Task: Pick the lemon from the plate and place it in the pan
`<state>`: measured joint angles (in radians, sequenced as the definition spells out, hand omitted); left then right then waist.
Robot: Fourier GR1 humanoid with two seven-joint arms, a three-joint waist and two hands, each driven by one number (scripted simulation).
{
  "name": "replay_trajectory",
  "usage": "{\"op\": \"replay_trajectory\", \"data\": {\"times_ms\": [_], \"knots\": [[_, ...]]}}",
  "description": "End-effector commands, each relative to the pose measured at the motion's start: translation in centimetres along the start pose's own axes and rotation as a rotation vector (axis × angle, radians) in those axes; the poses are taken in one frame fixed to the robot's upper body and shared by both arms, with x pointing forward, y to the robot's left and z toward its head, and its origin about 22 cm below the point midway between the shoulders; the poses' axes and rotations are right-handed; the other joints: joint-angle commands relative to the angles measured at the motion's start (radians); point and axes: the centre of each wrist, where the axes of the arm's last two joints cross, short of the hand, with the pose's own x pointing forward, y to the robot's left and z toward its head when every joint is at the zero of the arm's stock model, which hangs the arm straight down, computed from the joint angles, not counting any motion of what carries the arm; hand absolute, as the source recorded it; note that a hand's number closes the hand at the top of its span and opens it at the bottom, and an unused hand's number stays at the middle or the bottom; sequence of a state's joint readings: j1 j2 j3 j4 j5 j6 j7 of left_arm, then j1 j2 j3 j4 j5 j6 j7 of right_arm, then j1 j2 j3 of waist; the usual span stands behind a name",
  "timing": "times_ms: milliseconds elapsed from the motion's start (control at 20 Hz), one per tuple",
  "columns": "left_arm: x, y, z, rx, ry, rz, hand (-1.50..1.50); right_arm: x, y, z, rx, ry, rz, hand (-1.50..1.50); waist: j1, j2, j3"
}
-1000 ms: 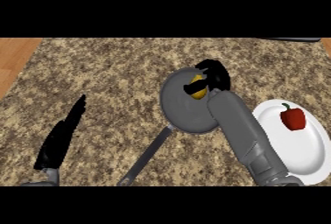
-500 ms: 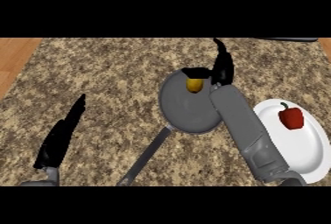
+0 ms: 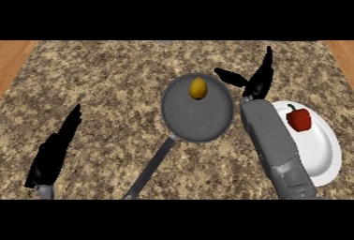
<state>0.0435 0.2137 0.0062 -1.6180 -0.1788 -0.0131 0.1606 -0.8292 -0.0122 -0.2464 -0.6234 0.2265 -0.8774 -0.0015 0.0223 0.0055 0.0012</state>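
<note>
The speckled granite desk [image 3: 104, 79] fills the view, with strips of wood showing at its left and right edges. On it, near the middle, sits the grey pan [image 3: 197, 117], its long handle running down and to the left toward the lower edge. To the right of the pan lies the white plate [image 3: 321, 150], partly hidden along its left side by the grey right forearm, which comes up from the lower edge between pan and plate. A red bell pepper [image 3: 298, 119] rests on the plate's upper part. The lemon [image 3: 198, 88] lies inside the pan, in its upper half, clear of any hand.

The right hand [image 3: 254, 82] stands just beyond the pan's upper right rim, spread wide, fingers straight and pointing up and away, thumb stretched out toward the pan; it holds nothing. The left hand [image 3: 55, 150] rests at the lower left, well apart from the pan, fingers straight.

A second ago the right hand was curled over the lemon above the pan; half a second ago it had opened beside it. Now it has drawn away to the right, and the lemon stays in the pan.
</note>
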Motion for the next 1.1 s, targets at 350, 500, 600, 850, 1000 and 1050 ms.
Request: {"op": "replay_trajectory", "data": {"times_ms": [350,500,600,850,1000,1050], "knots": [[-1.9,1.0,1.2,0.032,0.032,0.008,0.00,-7.5,-13.2,-1.5,-0.048,-0.097,0.038,-1.50,-0.040,-0.012,-0.002],[-0.7,-0.2,1.2,0.029,0.033,0.017,0.00,-6.7,-15.9,0.5,-0.060,-0.103,0.041,-1.50,-0.043,-0.014,-0.002],[-0.7,0.3,1.2,0.031,0.029,0.005,0.00,-7.7,-19.9,0.6,-0.043,-0.095,0.041,-1.50,-0.043,-0.013,-0.002],[-0.4,0.8,1.4,0.020,0.025,0.002,0.00,-9.3,-25.5,1.3,-0.071,-0.128,0.038,-1.50,-0.028,-0.007,-0.001],[-1.2,0.9,2.1,0.020,0.024,0.008,0.00,-8.0,-27.5,3.0,-0.038,-0.115,0.018,-1.50,-0.027,-0.007,-0.001],[-1.0,-1.0,1.6,0.011,0.010,0.002,0.00,-9.3,-28.5,1.9,-0.012,-0.102,0.027,-1.50,-0.026,-0.007,-0.001]]}}
